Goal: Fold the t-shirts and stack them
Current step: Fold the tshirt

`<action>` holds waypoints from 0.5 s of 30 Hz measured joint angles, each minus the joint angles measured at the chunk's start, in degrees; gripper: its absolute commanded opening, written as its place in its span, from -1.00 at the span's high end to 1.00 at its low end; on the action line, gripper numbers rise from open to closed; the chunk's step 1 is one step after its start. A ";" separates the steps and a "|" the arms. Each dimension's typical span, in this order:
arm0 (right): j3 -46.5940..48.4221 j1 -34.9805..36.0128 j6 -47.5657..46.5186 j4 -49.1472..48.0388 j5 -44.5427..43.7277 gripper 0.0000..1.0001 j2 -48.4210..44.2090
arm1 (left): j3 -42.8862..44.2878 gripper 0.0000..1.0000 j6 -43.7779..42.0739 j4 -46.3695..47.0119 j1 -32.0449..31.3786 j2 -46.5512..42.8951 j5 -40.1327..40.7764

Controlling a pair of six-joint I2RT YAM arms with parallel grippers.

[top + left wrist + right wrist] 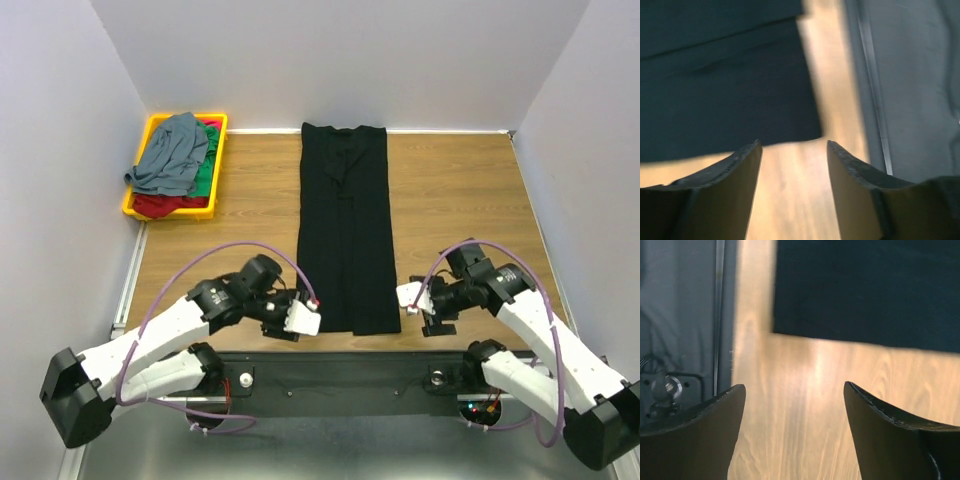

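Item one, black t-shirt [345,230]: lies flat along the middle of the table [460,200], already brought in to a long narrow strip, collar at the far edge and hem close to the near edge. It seems laid so that both arms meet its hem corners squarely. Item two, left gripper [794,149]: jaws apart, nothing between them but bare wood, set just off the hem's left corner and apart from the cloth. Item three, right gripper [795,390]: likewise parted and empty, just off the hem's right corner, with the cloth edge ahead of its fingers. This mirrored stance suits a paired pinch on the hem, probably to carry it toward the collar for the next fold. Item four, yellow tray [127,207]: sits at the table's far left corner. It holds a crumpled grey-blue t-shirt [172,155] on top, a green t-shirt [207,172] and a red t-shirt [160,205] beneath, all unfolded and waiting. Open room: bare wood runs down both long sides of the strip. The strip of wood between the hem and the near-edge mounting rail [350,375] is thin, so each lower finger has little margin there.
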State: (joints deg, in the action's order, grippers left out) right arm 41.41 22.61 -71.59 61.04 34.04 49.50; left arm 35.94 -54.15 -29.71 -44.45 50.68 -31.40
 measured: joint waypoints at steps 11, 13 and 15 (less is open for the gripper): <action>-9.57 18.56 0.68 -12.74 -4.76 -0.17 2.40 | -5.62 -0.23 -1.60 7.39 -9.18 3.28 5.70; -11.72 21.00 1.01 -15.82 -6.01 -0.14 2.51 | -6.05 -0.23 -2.01 8.35 -9.20 3.50 5.99; -13.75 23.21 1.27 -18.62 -7.34 -0.10 2.58 | -6.62 -0.22 -2.38 8.90 -9.22 3.58 6.05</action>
State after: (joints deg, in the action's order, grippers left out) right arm 27.66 45.82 -70.32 42.41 26.70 52.07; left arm 29.32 -56.53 -20.82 -53.67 54.26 -25.34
